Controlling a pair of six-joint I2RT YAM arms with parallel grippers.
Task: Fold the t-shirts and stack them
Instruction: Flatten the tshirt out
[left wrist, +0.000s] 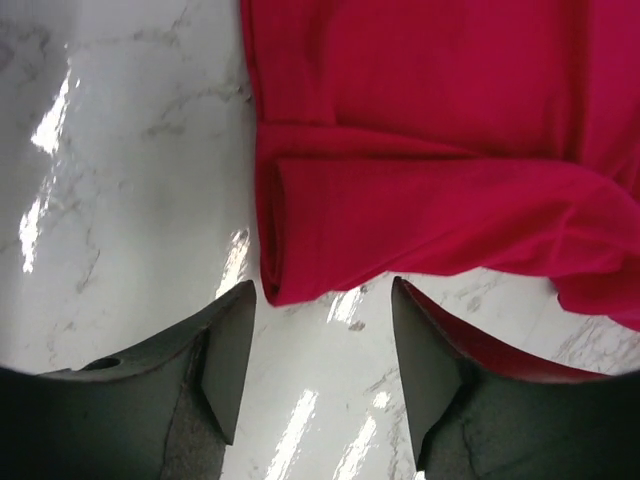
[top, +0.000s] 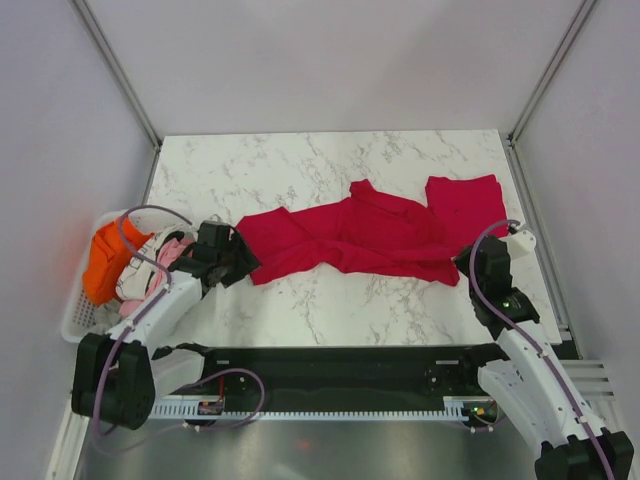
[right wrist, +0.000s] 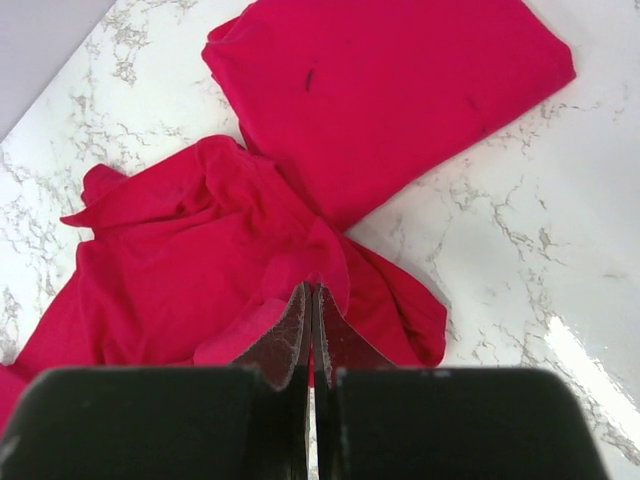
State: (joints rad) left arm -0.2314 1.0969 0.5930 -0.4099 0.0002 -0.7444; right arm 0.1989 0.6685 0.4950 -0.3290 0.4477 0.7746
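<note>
On the marble bench [top: 300, 165], a crumpled t-shirt [top: 350, 240] sprawls beside a folded t-shirt [top: 465, 205], its left edge just before the open, empty left gripper [left wrist: 323, 285], its right end apparently pinched in the closed right gripper [right wrist: 312, 290].

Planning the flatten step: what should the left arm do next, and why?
Probably ease the left gripper forward onto the corner of the crumpled t-shirt and close: its jaws stand open just short of it, while the right gripper is shut on the far end.
</note>
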